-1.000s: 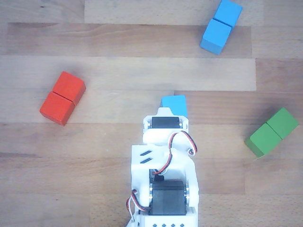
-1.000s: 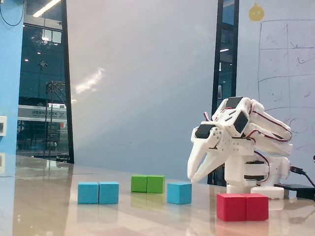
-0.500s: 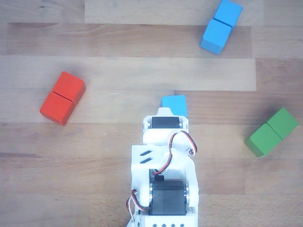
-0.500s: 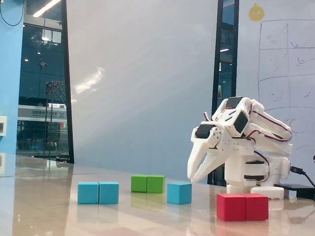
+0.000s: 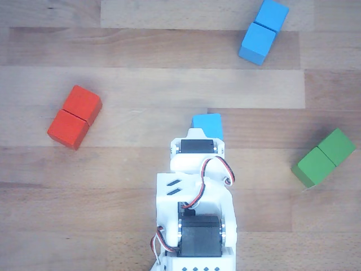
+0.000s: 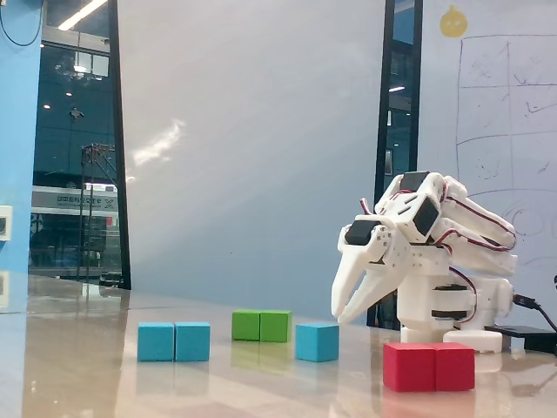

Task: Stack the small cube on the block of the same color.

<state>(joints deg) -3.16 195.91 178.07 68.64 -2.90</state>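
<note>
White arm: I see no motion across the last second, same pose in both views. EARLIER frames match.
Gripper [image 6: 337, 315]: shut, holding nothing, tips hanging above the table just right of the small cube in the fixed view.
Small cube [image 5: 207, 125]: on the table, untouched, right at the front edge of the arm's wrist in the other view; fixed view has it at [image 6: 316, 341].
Block [image 5: 263, 30]: blue two-cube piece, far top right in the other view, well apart from the cube.
Task read: grasp not started, I judge the arm is paused before descent.
Red block [image 5: 74, 116]: left, clear of the path.
Green block [image 5: 323, 157]: right, clear.
Table [image 5: 141, 84]: pale wood planks, glossy at low angle.
Room: glass walls, whiteboard [image 6: 500, 122] behind the arm.
</note>
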